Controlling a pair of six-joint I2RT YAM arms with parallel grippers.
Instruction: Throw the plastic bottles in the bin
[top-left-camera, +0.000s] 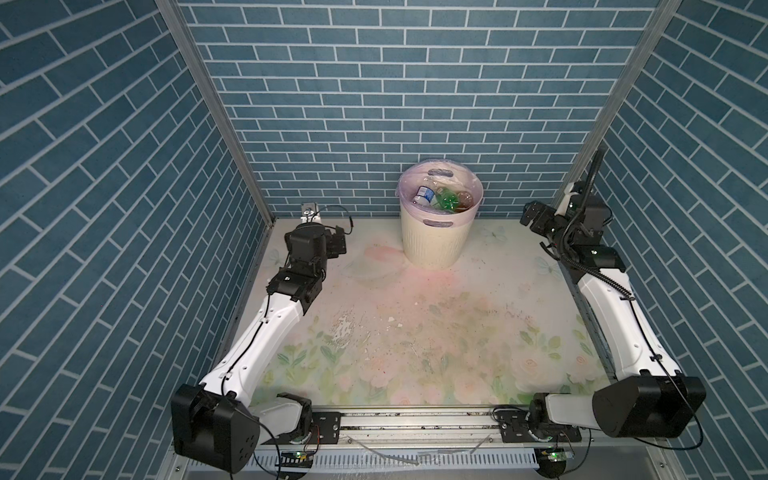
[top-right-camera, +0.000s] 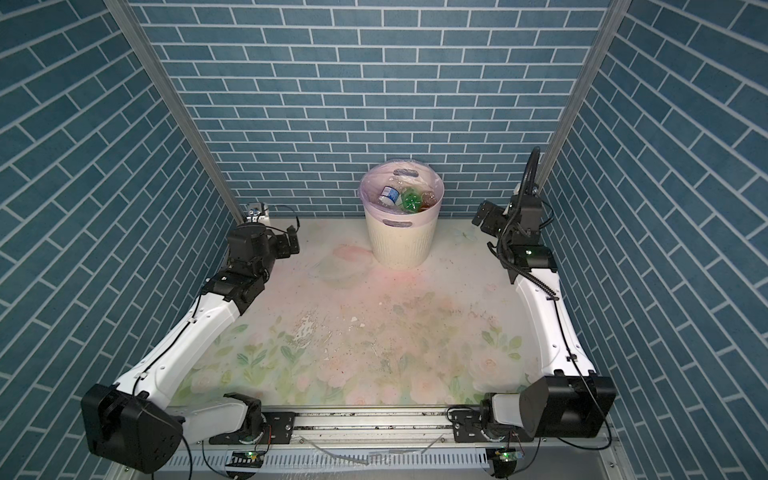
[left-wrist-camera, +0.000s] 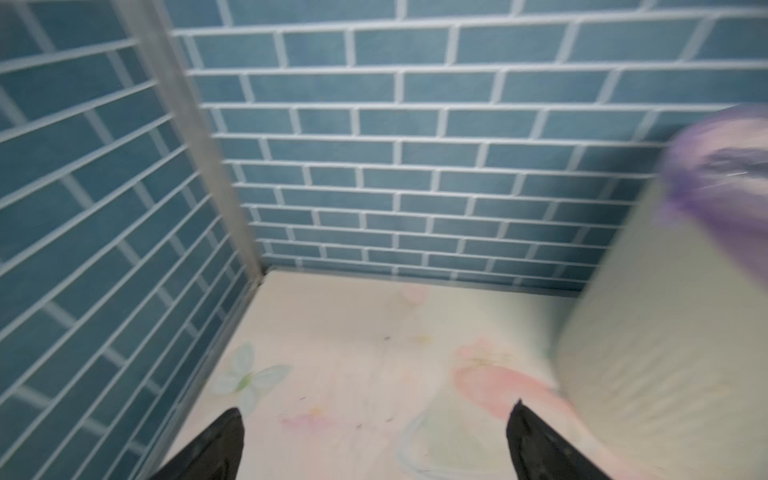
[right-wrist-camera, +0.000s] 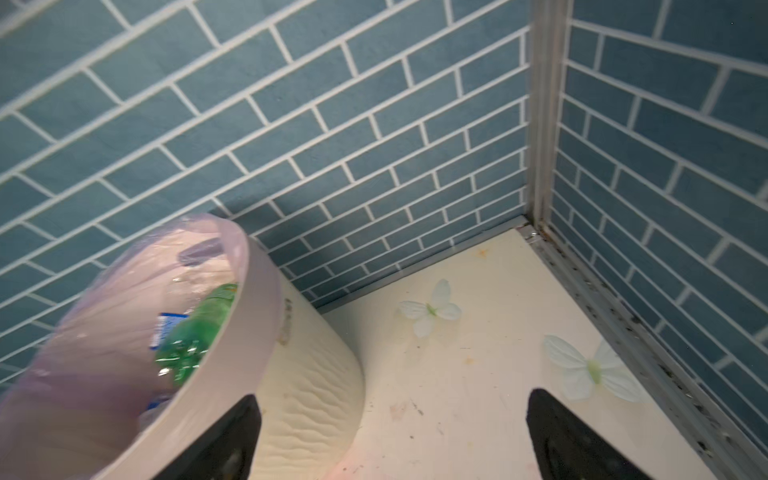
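Found the large cream-white ribbed round plastic bin (top-left-camera: 428, 243), lined with a translucent pink-lilac bag (top-left-camera: 468, 215), standing upright at the rear middle of the faded floral table covering (top-left-camera: 415, 332), close to the blue brick-pattern back wall (top-left-camera: 415, 83). Judged so placed to lie within reach of both arms.

Found several small plastic bottles (top-left-camera: 440, 198) inside it, heaped near the rim: a green bottle (top-left-camera: 451, 200), a blue-and-white labelled bottle (top-left-camera: 424, 193), a brownish bottle (top-left-camera: 464, 198). Could not count the rest. Saw no bottle on the covering in both top views.

Found the left gripper (left-wrist-camera: 376, 440) with jaws spread wide and nothing between them, held high near the rear left corner, beside the bin and apart from it. Found the right gripper (right-wrist-camera: 395, 432) likewise wide apart and empty, held off the bin's right flank, high enough to look over the rim. Judged both kept to the sides to leave the bin mouth unobstructed.

Judged the task complete or all but so: nothing left to collect in view.

Noted crumbs and scuffs on the covering, and pale butterfly figures (right-wrist-camera: 432, 309) near the rear right corner. Not task items.
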